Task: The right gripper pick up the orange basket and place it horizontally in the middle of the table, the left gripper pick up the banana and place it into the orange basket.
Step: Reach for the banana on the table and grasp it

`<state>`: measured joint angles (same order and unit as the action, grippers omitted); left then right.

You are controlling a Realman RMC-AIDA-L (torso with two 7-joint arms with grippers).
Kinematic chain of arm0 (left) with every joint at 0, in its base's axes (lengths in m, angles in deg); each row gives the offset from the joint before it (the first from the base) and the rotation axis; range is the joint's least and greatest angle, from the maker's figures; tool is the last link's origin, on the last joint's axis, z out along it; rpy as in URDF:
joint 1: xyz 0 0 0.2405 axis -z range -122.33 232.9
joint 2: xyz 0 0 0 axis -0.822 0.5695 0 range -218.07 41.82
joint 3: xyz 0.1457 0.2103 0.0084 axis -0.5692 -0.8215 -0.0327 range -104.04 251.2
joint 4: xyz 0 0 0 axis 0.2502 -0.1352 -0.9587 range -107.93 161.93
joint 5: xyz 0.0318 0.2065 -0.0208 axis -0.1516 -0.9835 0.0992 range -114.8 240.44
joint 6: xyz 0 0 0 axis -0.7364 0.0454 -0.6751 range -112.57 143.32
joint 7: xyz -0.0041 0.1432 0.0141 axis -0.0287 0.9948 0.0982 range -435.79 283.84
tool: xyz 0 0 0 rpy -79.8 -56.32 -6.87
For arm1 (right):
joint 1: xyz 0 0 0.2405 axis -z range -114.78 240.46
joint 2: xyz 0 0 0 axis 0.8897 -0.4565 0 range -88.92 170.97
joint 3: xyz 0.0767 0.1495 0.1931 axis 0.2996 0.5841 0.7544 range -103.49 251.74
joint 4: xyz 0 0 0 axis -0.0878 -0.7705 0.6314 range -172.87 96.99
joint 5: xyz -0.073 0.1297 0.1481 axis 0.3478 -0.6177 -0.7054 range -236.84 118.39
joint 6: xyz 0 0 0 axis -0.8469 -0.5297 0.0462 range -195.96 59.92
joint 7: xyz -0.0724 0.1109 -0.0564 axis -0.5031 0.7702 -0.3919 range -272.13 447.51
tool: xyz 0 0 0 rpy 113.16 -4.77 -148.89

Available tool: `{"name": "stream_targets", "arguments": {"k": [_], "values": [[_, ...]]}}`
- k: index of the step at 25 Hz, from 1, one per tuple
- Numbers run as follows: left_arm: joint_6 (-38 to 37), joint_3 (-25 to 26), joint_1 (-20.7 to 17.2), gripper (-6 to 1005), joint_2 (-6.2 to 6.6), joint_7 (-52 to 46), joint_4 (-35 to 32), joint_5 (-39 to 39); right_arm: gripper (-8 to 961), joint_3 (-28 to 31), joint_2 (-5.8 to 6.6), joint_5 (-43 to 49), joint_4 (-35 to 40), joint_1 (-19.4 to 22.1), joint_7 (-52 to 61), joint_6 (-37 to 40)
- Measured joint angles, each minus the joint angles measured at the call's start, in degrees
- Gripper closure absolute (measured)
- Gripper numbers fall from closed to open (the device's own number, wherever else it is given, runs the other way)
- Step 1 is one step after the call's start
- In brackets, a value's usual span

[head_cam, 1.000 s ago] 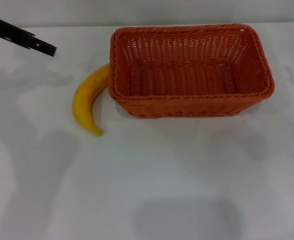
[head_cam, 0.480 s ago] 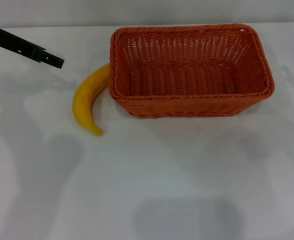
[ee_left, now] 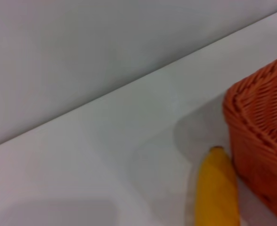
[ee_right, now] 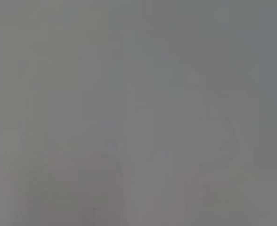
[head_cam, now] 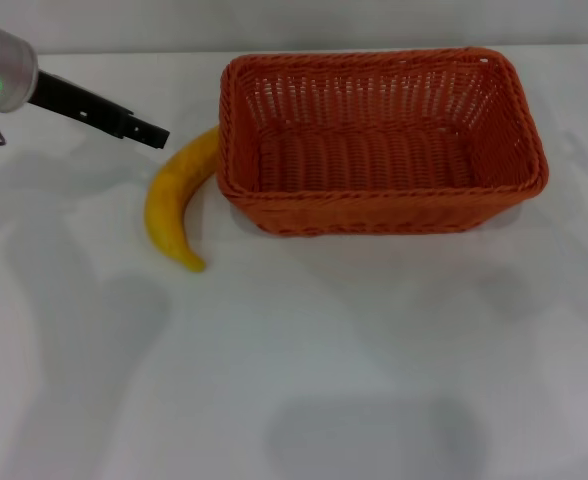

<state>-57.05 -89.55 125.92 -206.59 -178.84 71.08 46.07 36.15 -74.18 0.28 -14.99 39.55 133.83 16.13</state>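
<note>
Head view, left tool [head_cam: 154, 135]: upper left of frame, left of the banana's upper end (open or closed, can't tell).
Banana [head_cam: 174, 197]: on the desk [head_cam: 304, 360], upper end against the orange basket [head_cam: 379, 140].
Basket: upper centre, lying lengthwise.

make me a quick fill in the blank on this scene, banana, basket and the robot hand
1. The banana lies on the table to the ____ of the basket, by the robot's sides.
2. Inside, the basket holds ____.
3. The only hand in the head view is the ____ hand.
4. The banana's colour is ____.

Missing words: left; nothing; left; yellow
</note>
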Motion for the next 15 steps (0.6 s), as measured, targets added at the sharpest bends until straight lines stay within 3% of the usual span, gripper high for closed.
{"name": "stream_targets", "arguments": {"k": [15], "values": [[1.6, 0.0, -1.4, 132, -0.36, 1.0, -3.6, 2.0, 147, 0.0, 0.00, 0.0, -0.1, 0.0, 0.0, 0.1]]}}
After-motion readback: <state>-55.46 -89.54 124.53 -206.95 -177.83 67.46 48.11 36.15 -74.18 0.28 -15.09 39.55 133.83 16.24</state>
